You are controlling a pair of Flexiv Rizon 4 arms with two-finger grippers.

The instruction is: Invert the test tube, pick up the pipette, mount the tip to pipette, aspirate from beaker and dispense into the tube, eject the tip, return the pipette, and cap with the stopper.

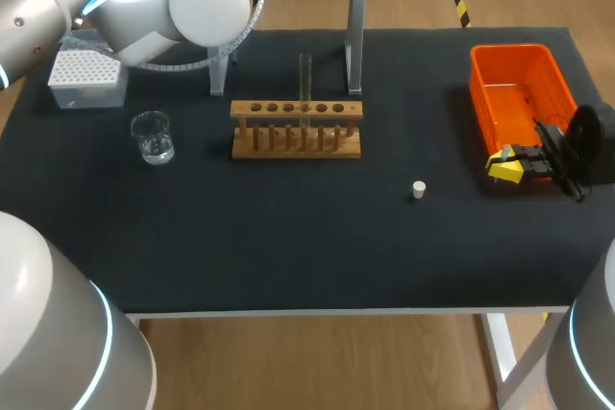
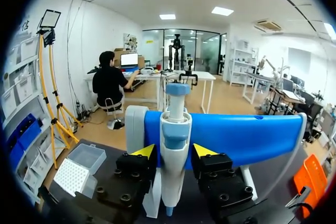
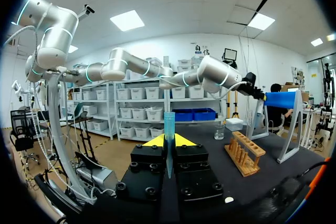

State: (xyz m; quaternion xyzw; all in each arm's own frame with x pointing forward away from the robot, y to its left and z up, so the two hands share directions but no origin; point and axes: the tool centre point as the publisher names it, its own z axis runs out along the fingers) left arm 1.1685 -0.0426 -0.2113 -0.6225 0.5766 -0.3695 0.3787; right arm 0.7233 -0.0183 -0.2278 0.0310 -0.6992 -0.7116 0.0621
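Now pipette pickup step: left hand [image 2: 175,151] straddles pipette [image 2: 176,124], which hangs on blue stand [image 2: 241,135], far middle of counter; grip cannot tell. Right hand [image 1: 506,166] clenched on tip, beside orange bin [image 1: 519,49]. Next: clamp firmly, lift clear, head for tip in right hand.

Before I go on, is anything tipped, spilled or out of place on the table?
Nothing stands out. The test tube stands upright in the wooden rack, the beaker is upright with no spill around it, and the stopper sits alone on the mat, apart from the rack.
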